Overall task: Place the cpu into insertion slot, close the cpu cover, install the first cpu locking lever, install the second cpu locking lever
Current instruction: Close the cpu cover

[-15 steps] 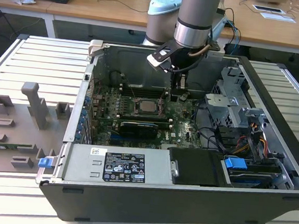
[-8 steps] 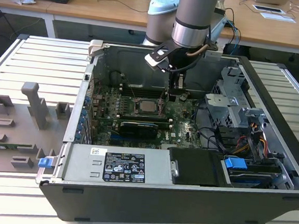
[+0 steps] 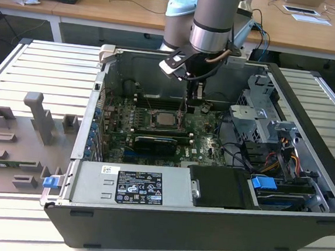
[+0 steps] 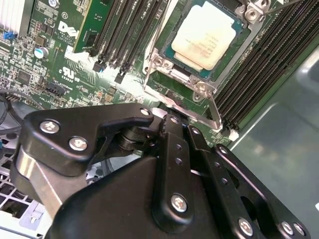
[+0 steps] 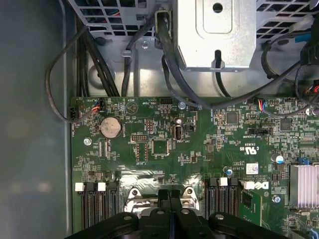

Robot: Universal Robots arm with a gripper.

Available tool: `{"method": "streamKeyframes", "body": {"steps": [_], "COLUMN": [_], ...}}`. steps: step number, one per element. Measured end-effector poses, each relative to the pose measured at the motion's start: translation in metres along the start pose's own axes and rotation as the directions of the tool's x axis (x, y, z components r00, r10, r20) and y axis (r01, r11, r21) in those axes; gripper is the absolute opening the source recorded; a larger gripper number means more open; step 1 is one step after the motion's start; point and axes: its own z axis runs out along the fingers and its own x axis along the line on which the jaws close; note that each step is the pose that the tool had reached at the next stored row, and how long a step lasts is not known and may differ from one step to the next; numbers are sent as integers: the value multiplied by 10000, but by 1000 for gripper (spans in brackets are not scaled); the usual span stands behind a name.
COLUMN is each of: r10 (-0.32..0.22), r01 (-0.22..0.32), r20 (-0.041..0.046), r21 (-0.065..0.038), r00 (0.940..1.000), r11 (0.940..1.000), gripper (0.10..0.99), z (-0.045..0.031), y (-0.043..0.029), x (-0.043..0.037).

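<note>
The cpu (image 3: 167, 119) (image 4: 207, 37), a flat square with a silvery top, lies in the insertion slot (image 3: 153, 124) on the green board. Open beside it stands the cpu cover (image 4: 198, 88), a silver frame. A thin wire locking lever (image 4: 215, 112) runs along one side of the socket, and another lever (image 4: 149, 69) runs along the opposite side. My gripper (image 3: 190, 106) (image 4: 167, 119) (image 5: 170, 196) hangs low at the socket's edge on the exterior view's right, close to the nearer lever. Its black fingers are shut together, and their tips are hidden.
Long black memory slots (image 4: 259, 74) flank the socket. A black card (image 3: 154, 143) lies just in front of it, a power supply (image 3: 133, 184) at the case front, and a drive cage (image 3: 256, 113) with cables on the exterior view's right. Grey fixtures (image 3: 35, 123) stand outside the case.
</note>
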Motion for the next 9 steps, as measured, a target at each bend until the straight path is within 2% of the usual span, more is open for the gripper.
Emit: {"method": "streamKeyframes", "body": {"steps": [9], "r10": [0], "r01": [0], "r20": [-1], "r21": [0], "r00": [10000], "r11": [10000], "gripper": [106], "z": [1], "y": [-87], "x": [-1]}}
